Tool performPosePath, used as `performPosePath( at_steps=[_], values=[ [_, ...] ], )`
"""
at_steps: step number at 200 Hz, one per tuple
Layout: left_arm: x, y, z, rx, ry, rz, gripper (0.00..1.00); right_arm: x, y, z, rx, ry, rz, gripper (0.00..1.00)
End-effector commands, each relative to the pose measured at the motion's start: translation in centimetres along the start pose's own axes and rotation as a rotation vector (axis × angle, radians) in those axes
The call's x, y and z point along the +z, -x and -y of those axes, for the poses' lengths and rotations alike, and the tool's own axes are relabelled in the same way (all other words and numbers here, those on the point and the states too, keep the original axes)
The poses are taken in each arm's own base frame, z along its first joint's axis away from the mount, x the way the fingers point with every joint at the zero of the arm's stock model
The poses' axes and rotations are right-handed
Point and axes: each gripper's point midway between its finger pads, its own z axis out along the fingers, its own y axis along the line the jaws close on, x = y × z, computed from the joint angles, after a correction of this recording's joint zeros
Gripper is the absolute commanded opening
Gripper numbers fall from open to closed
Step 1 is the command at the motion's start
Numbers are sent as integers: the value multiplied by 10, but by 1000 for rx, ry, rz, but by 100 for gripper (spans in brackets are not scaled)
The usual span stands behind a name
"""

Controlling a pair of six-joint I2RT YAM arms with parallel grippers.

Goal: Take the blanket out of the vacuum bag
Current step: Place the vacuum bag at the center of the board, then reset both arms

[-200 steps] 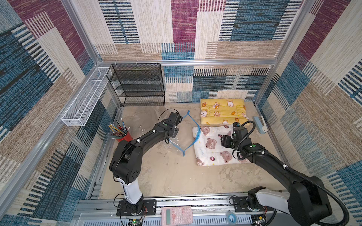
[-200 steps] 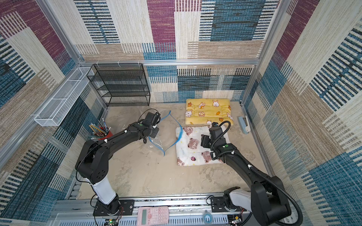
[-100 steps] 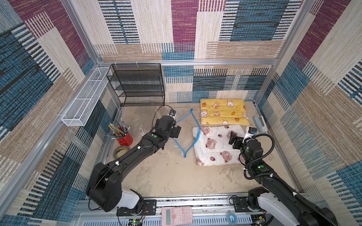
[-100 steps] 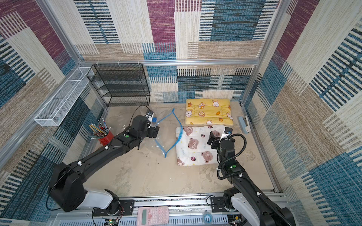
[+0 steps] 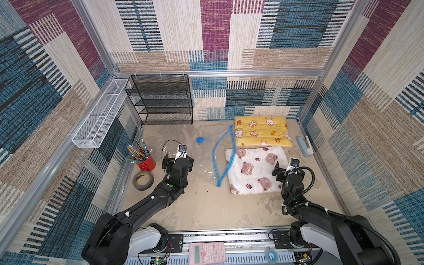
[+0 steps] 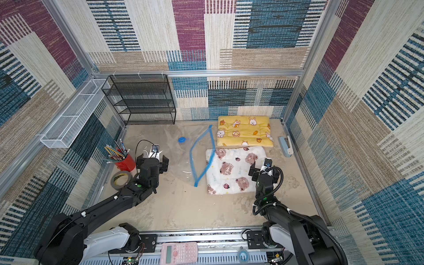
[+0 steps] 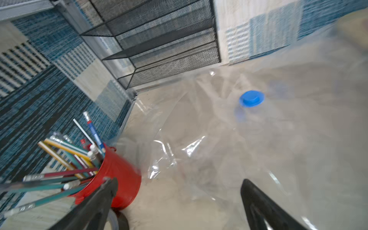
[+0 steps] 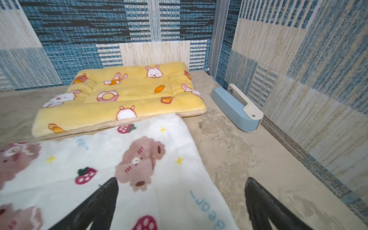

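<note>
The vacuum bag [image 5: 206, 158] lies flat and clear on the floor, with its blue valve cap [image 5: 200, 139] [image 7: 251, 98] up and its blue zip strip [image 5: 223, 156] gaping in a lens shape. The blanket [image 5: 254, 169] [image 8: 139, 169], white with bears and strawberries, lies spread to the right of the bag; its left edge touches the strip. My left gripper [image 5: 177, 158] [image 7: 179, 185] is open above the bag's left part, holding nothing. My right gripper [image 5: 286, 168] [image 8: 181, 183] is open over the blanket's right edge, holding nothing.
A yellow rabbit-print pad [image 5: 262, 134] lies behind the blanket. A light blue device [image 5: 302, 145] sits by the right wall. Left of my left gripper are a red pencil cup [image 5: 145, 160] and a tape roll [image 5: 143, 180]. A black mesh shelf [image 5: 165, 101] fills the back left.
Both grippers have opened and moved apart. The left gripper has let go of the bag, whose zip strip has settled onto the floor.
</note>
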Motion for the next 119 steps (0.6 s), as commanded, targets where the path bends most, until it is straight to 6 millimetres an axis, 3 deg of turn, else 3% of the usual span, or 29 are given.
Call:
performPosePath(
  at_steps=[1, 29, 48, 77, 96, 119],
  values=[
    [11, 1, -23, -60, 129, 77, 99, -3, 43, 11, 74, -38, 199, 99],
    [44, -24, -26, -64, 127, 27, 99, 5, 49, 20, 103, -49, 243, 99],
    [65, -37, -27, -99, 107, 22, 99, 9, 48, 15, 120, 6, 277, 99],
    [84, -53, -32, -181, 13, -76, 99, 17, 40, -19, 15, 176, 253, 96],
    [78, -53, -32, -217, -29, -25, 99, 16, 36, -21, 8, 185, 270, 94],
    [61, -58, -34, -255, -44, 81, 99, 36, 29, -24, 3, 165, 198, 99]
  ],
)
